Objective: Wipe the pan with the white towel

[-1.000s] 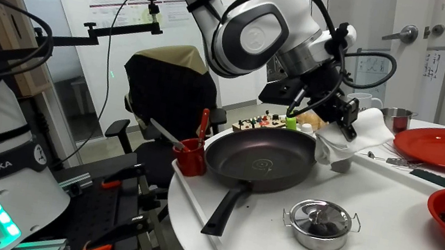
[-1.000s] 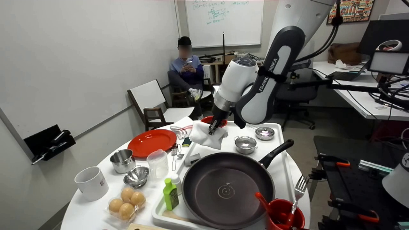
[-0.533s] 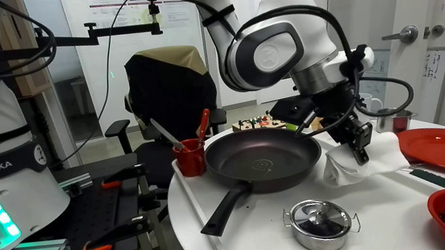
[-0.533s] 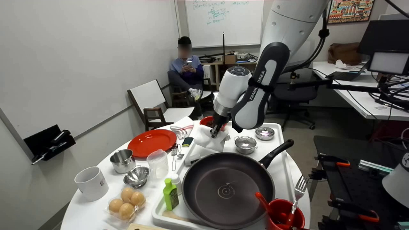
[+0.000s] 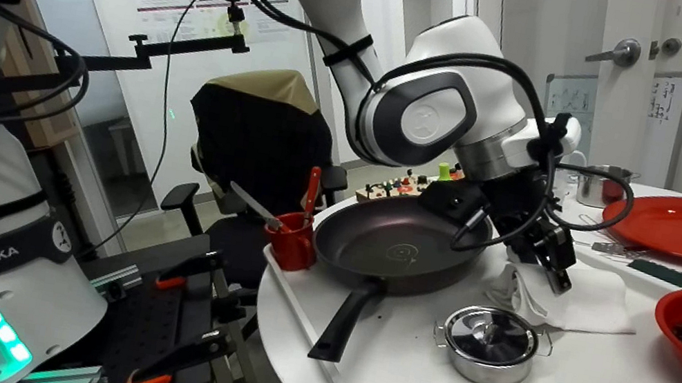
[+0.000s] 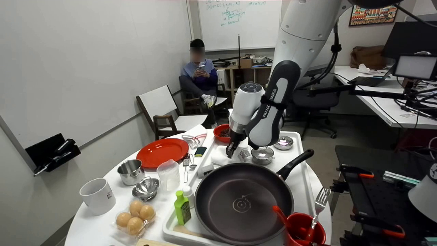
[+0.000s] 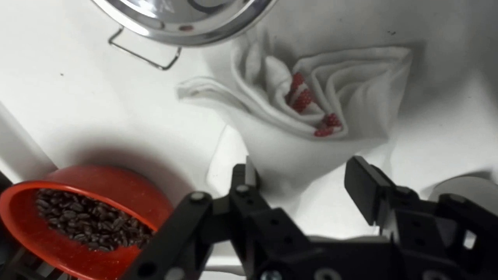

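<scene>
At near right in an exterior view, a red mug [image 6: 321, 235] stands beside the round, dark frying pan [image 6: 242, 205]. Beyond the pan, the folded white cloth towel [image 6: 220, 157] lies on the white tray [image 6: 302, 192]. Over the towel, the black two-fingered gripper [image 7: 299, 171] is unclenched, fingers [image 7: 362, 190] apart; whether they touch it is unclear. Farther stands a round red bowl [image 6: 222, 139] of dark beans [image 7: 93, 219].

One pan [image 6: 244, 205]. Beneath pan: one white tray [image 6: 300, 181], one desk [image 6: 90, 229]. Just beside pan: one red cup [image 5: 292, 242], one green bottle [image 6: 182, 208]. Near pan: one white towel [image 5: 598, 303]. Elsewhere around pan: two steel lids [image 5: 491, 334], one striped cloth [image 6: 195, 140], one red plate [image 6: 162, 150], one red bowl [image 7: 132, 192], one white mug [image 6: 99, 198], one colander [image 6: 146, 188], four brown eggs [image 6: 136, 207].
</scene>
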`<state>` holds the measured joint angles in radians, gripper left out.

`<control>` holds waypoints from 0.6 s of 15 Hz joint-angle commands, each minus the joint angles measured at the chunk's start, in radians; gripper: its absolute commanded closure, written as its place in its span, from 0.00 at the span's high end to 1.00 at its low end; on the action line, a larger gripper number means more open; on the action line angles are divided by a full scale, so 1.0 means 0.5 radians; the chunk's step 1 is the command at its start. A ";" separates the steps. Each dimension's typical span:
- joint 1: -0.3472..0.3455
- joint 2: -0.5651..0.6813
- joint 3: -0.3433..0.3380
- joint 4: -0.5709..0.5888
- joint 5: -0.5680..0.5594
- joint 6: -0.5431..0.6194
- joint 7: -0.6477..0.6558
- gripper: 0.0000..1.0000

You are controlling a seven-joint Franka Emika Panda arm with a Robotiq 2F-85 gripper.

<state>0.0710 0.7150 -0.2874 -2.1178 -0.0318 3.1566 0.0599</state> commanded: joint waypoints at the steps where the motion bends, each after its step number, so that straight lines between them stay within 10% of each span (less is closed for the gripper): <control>1: -0.014 0.010 0.045 0.046 0.030 -0.035 0.009 0.92; 9: 0.119 -0.215 -0.023 -0.151 0.020 0.213 -0.015 1.00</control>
<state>0.0954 0.6811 -0.2757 -2.1256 -0.0319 3.2110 0.0599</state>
